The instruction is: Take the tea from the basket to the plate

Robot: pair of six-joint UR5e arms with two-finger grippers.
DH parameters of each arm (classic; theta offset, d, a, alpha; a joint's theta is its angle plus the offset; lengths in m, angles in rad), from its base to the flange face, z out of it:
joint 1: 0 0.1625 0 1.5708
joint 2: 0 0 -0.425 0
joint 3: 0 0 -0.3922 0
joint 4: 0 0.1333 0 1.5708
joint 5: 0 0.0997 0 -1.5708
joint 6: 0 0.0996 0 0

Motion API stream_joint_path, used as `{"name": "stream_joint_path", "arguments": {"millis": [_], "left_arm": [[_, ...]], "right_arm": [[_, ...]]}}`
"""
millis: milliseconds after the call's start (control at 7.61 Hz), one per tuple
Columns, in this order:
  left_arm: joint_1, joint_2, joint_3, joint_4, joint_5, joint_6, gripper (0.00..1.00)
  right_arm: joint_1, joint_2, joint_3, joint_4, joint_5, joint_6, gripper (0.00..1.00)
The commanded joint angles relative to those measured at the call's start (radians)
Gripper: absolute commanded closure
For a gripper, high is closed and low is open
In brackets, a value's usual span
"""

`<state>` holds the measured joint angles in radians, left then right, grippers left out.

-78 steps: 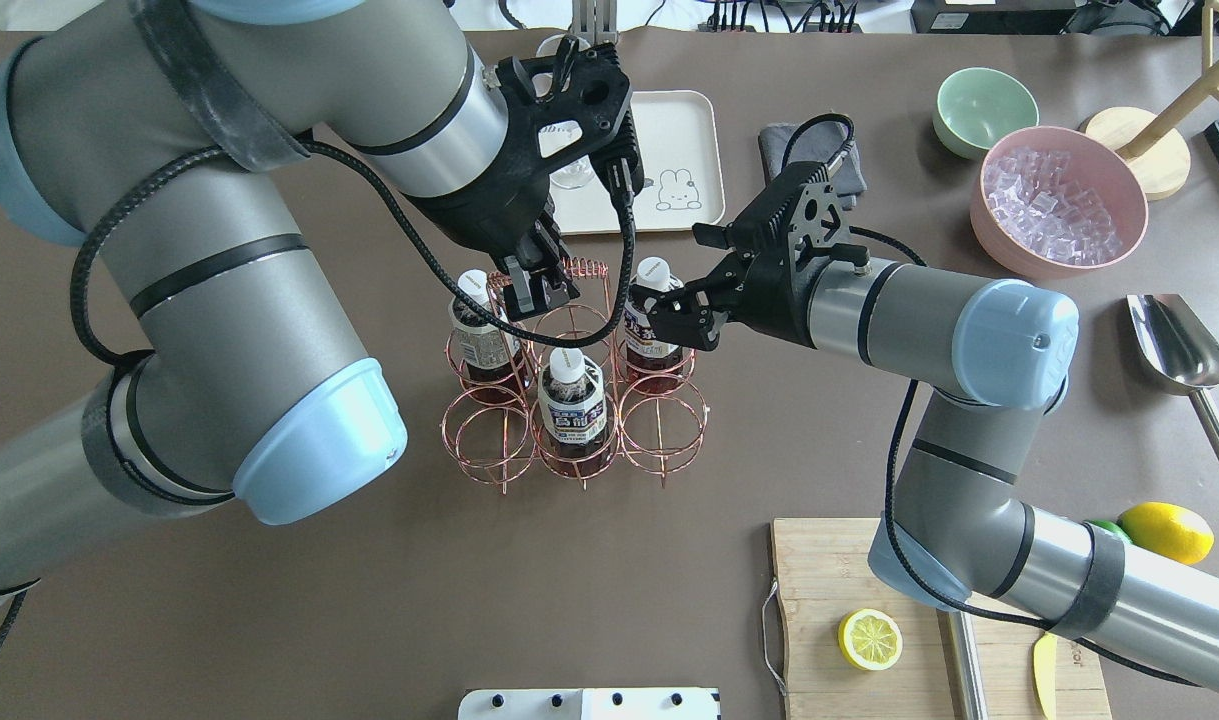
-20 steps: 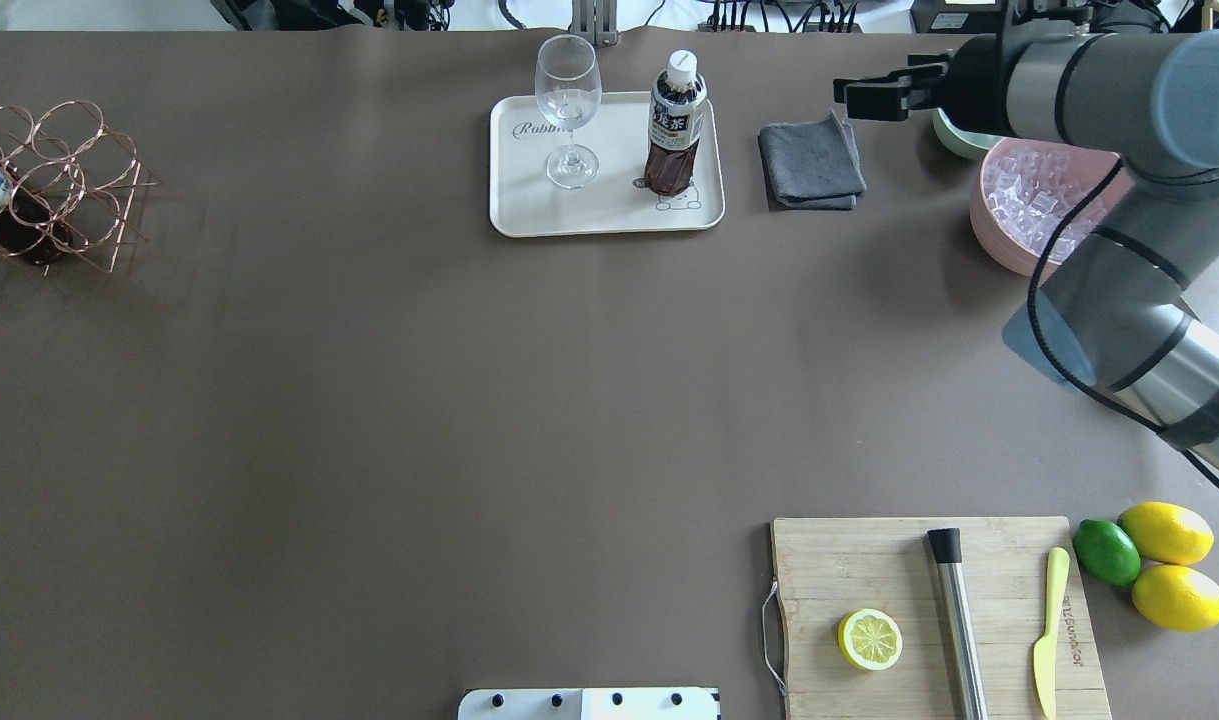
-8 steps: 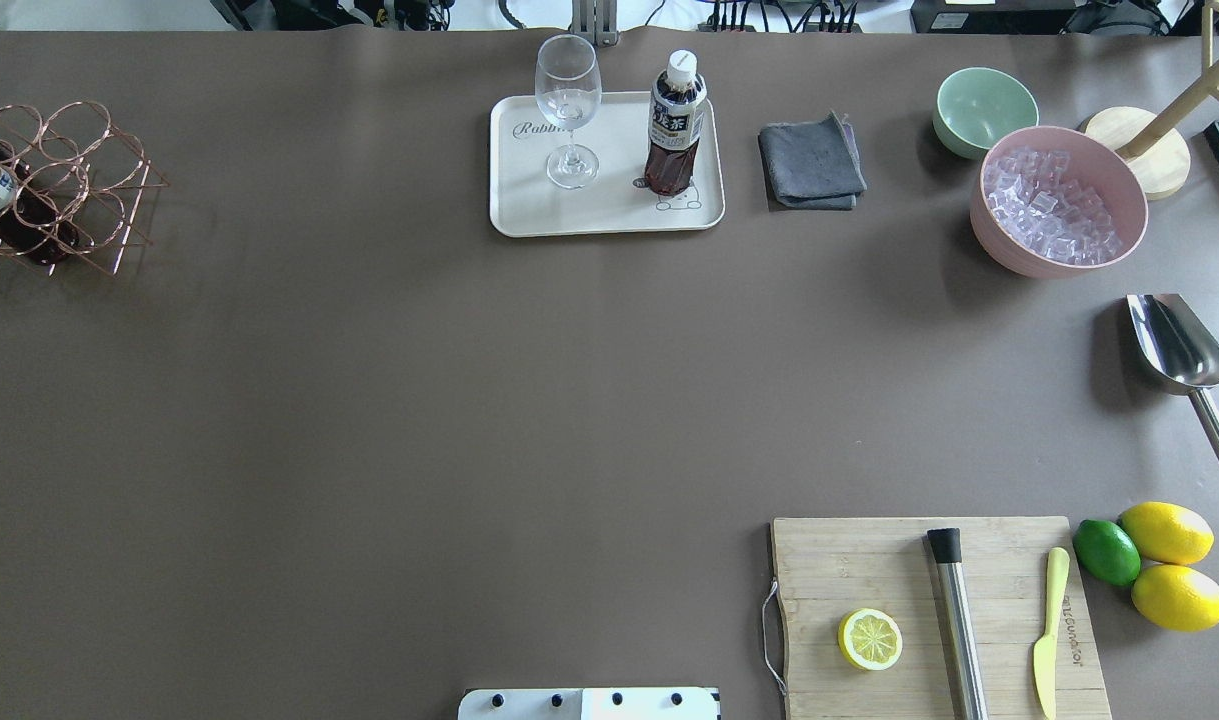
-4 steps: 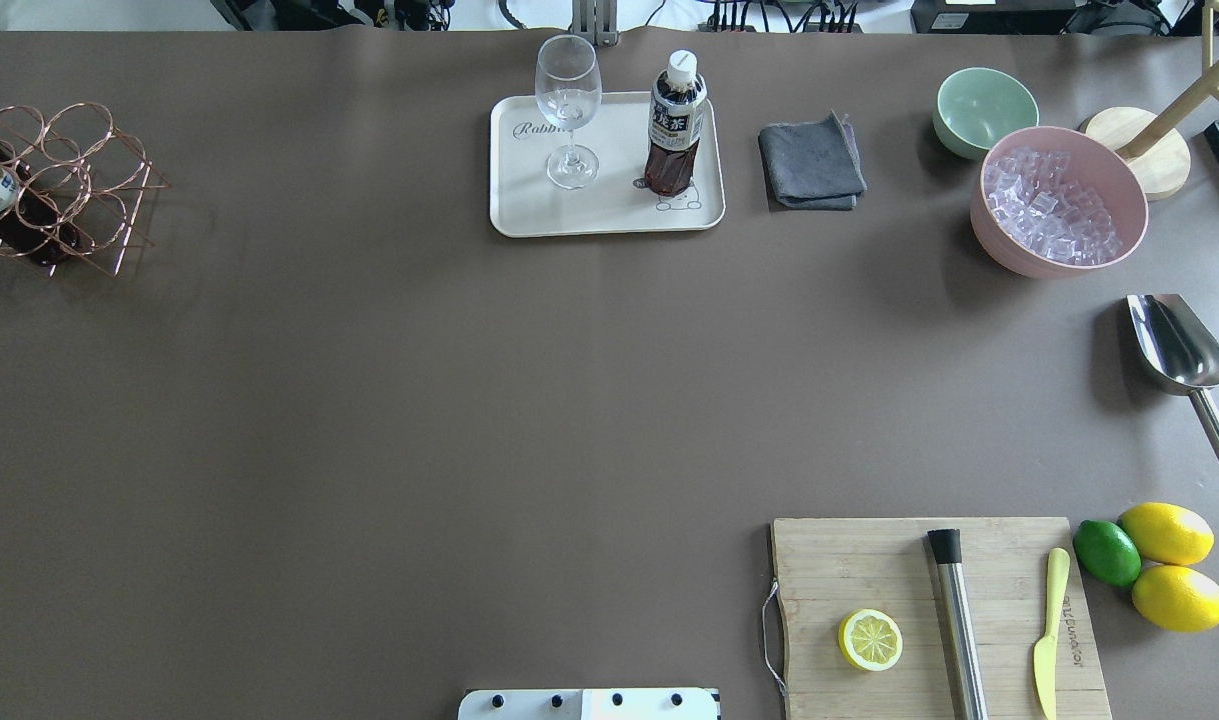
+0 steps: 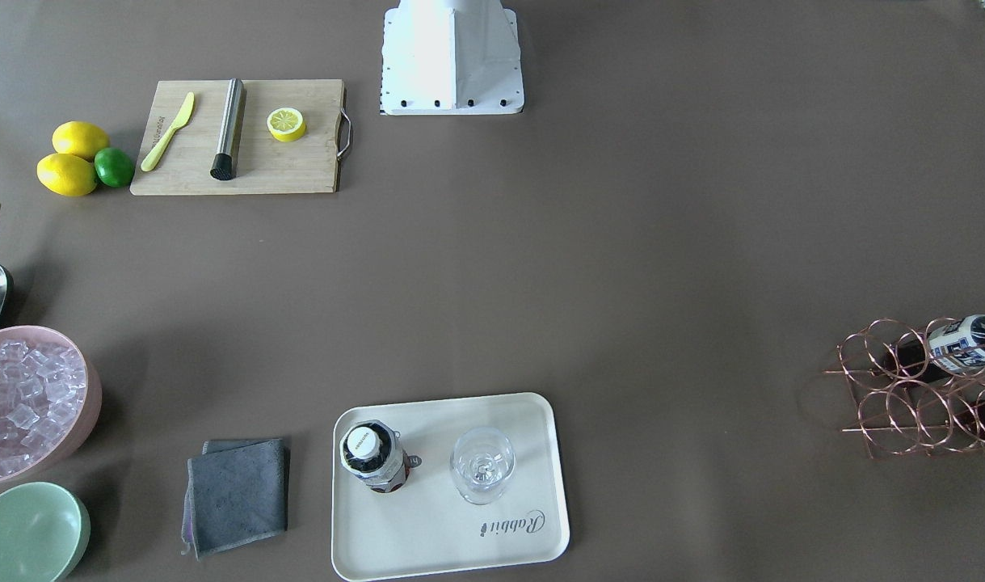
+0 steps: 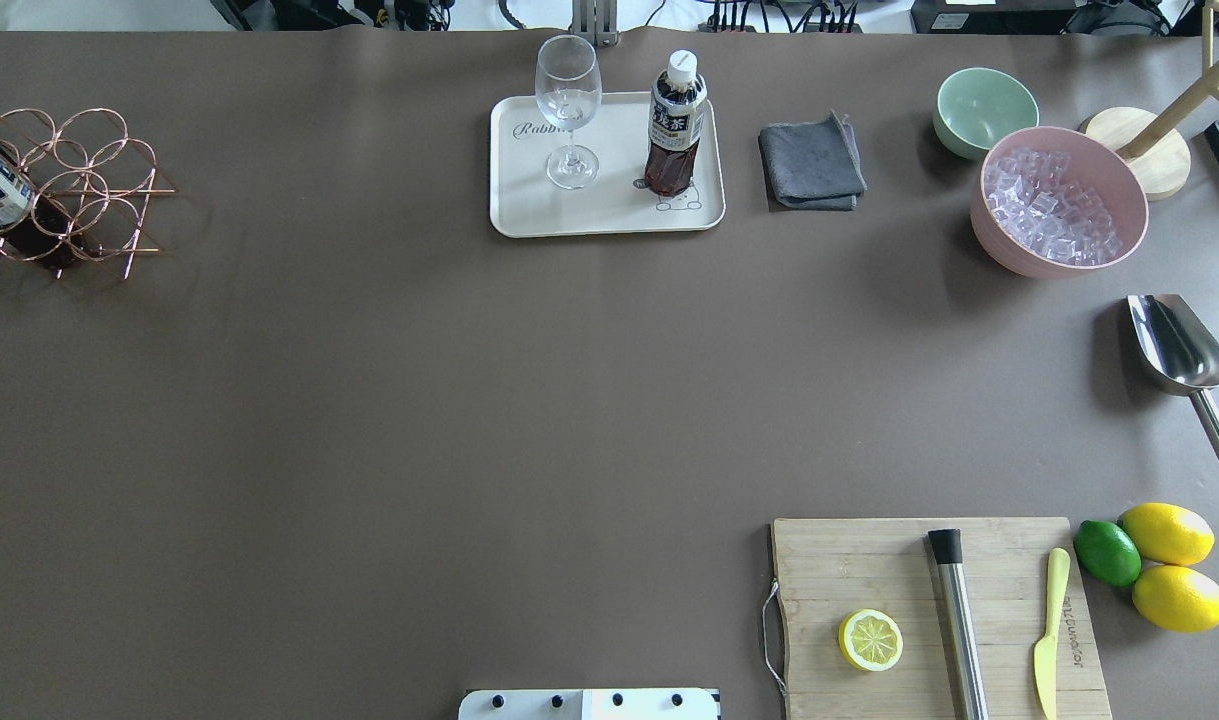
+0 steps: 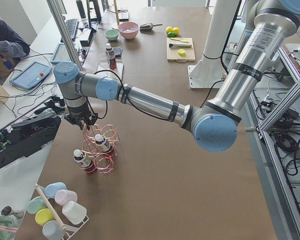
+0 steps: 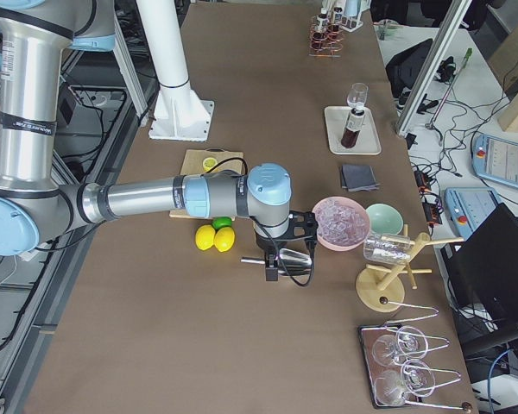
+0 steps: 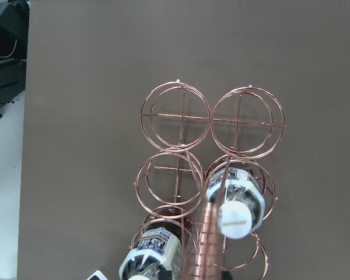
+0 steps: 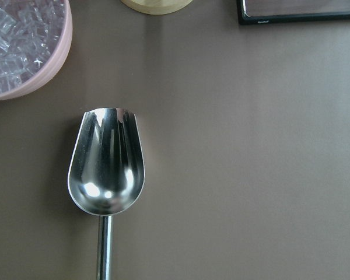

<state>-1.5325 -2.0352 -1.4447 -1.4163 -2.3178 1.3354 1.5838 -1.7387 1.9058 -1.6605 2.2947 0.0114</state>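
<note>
Tea (image 6: 676, 125) stands on the plate (image 6: 529, 205); task looks done. Left hand (image 7: 83, 121) is at the basket (image 6: 64, 190) handle, right hand (image 8: 273, 261) over the scoop (image 10: 107, 169); left grip is opening, right is open. The basket stands level on the table.

Tea (image 6: 675, 125) upright on plate (image 6: 529, 208); basket (image 6: 69, 190) well apart w/ 2 more.
</note>
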Motion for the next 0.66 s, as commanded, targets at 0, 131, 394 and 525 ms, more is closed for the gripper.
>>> {"name": "stream_joint_path", "arguments": {"millis": [0, 131, 394, 525], "left_arm": [[-0.001, -0.002, -0.008, 0.005, 0.000, -0.001, 0.01], [-0.004, -0.002, -0.013, 0.013, 0.000, -0.001, 0.01], [-0.043, 0.007, -0.022, 0.052, 0.000, -0.001, 0.01], [-0.104, 0.036, -0.040, 0.095, -0.023, -0.005, 0.01]], "right_arm": [[-0.051, 0.031, -0.013, 0.004, 0.003, -0.024, 0.00], [-0.050, 0.024, -0.014, 0.005, 0.002, -0.030, 0.00], [-0.044, -0.019, -0.016, 0.005, 0.003, -0.105, 0.00], [-0.033, -0.019, -0.016, 0.004, 0.005, -0.108, 0.00]]}}
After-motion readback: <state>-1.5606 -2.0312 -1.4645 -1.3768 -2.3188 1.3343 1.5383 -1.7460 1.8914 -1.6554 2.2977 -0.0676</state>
